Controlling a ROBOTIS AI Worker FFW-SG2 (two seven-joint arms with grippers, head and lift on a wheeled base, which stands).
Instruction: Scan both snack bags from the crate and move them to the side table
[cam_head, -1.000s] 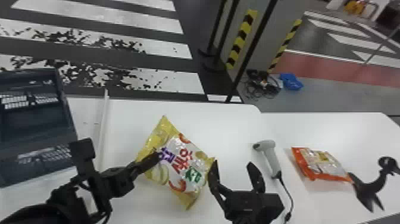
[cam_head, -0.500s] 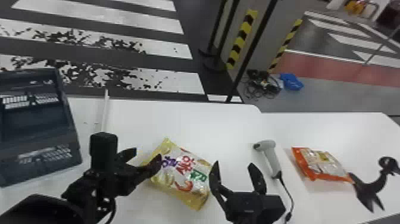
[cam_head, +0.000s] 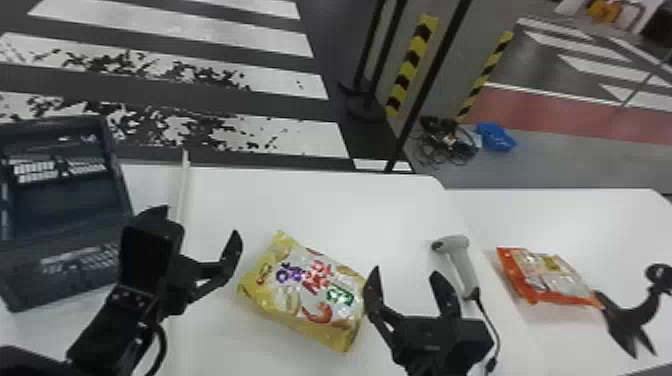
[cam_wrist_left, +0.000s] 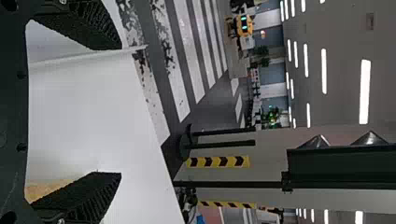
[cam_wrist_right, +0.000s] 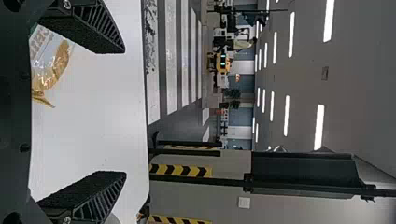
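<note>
One yellow bag (cam_head: 310, 295) and one orange bag (cam_head: 550, 280) lie flat (left gripper (cam_head: 199, 224), right gripper (cam_head: 404, 273): both jaws apart).

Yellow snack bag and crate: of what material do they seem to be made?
Yellow snack bag: probably thin plastic film, glossy, since it shows creases and bright highlights.
Crate: looks like rigid dark plastic, fairly matte, judging by its straight walls and lattice openings.
</note>
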